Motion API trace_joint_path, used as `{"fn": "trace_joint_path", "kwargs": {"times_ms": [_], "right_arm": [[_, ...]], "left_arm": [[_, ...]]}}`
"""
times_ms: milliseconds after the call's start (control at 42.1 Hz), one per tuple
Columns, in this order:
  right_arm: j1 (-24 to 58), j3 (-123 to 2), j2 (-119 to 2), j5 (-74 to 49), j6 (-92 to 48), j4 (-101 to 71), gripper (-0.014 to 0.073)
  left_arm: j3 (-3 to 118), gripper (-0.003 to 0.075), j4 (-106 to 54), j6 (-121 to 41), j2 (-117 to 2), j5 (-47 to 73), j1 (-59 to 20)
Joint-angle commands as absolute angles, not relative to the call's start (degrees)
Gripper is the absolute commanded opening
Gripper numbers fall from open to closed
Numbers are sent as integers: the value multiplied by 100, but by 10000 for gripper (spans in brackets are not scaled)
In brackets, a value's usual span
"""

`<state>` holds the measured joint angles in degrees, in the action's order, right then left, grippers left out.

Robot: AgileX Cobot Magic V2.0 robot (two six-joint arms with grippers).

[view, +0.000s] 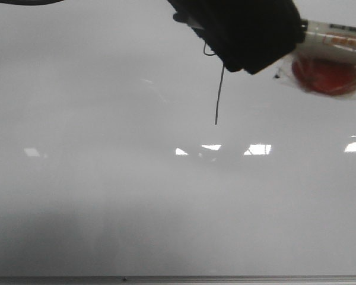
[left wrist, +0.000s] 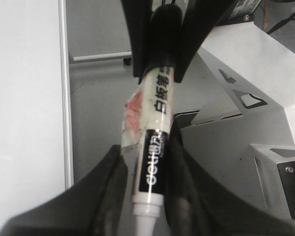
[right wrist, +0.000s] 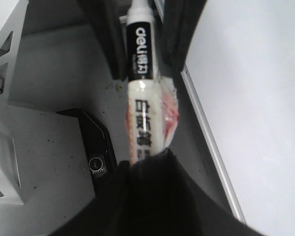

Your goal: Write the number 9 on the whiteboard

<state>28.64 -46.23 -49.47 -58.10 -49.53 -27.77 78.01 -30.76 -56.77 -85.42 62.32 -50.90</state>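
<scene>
Clearly both arms are on the same pen: in the left wrist view the left gripper (left wrist: pixel 152 206) is clamped around the black-banded end of the marker (left wrist: pixel 155 147), and in the right wrist view the right gripper (right wrist: pixel 147 187) is closed over the opposite, black-capped end, so the marker's long axis runs straight from one gripper to the other. A scrap of clear tape with red print clings to the barrel between them.

From the front, the whiteboard (view: pixel 107 196) fills the frame, and the number 9 (view: pixel 218 95) sits at about one o'clock from its middle. Only a corner of its small loop shows; the rest hides behind a dark gripper body (view: pixel 243 29) at twelve o'clock. The thin stem runs down from there toward six o'clock, slightly slanted, and ends well short of the bright reflections.

The figure looks essentially finished. The stem's free end lies at six o'clock from the gripper, and the marker is already off the board; which tip touched the board I cannot tell.
</scene>
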Motion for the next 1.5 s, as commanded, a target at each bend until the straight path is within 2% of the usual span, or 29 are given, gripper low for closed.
{"fn": "trace_joint_path", "kwargs": {"times_ms": [0, 166, 309, 499, 642, 737, 832, 1022, 1093, 1283, 1473], "right_arm": [[2876, -4760, -4877, -5596, -5008, -2929, 136], [2870, -4760, -4877, -5590, -5002, -2929, 419], [2791, -4771, -4803, -5590, -4695, -2547, 551], [2389, -4771, -4527, -5607, -3496, -1522, 559], [2230, -4771, -4463, -5633, -3300, -1283, 559], [2231, -4766, -4463, -5633, -3296, -1283, 559], [2231, -4766, -4463, -5633, -3282, -1283, 559], [2231, -4766, -4463, -5570, -3277, -1288, 559], [2231, -4766, -4463, -5570, -3277, -1288, 559], [2231, -4766, -4463, -5569, -3277, -1355, 559], [2231, -4766, -4463, -5580, -3277, -1374, 559]], "left_arm": [[7993, 85, -3345, -5671, -8341, 6080, -5133], [7993, 44, -3345, -5671, -8341, 6080, -5133], [7993, 45, -2861, -5184, -8259, 6088, -5111], [7993, 45, -643, -3256, -7858, 6088, -5104], [7993, 45, 933, -1161, -7424, 6088, -4849], [7907, 45, 1353, -487, -7046, 5995, -4349], [7492, 45, 1378, -206, -6469, 5463, -3439], [5766, 45, 1367, 729, -5439, 3186, -1417], [5107, 45, 1356, 1095, -5262, 2061, -1007], [3549, 45, 998, 1190, -5364, -824, -601], [2858, 45, 998, 1102, -5937, -2350, -597]]}}
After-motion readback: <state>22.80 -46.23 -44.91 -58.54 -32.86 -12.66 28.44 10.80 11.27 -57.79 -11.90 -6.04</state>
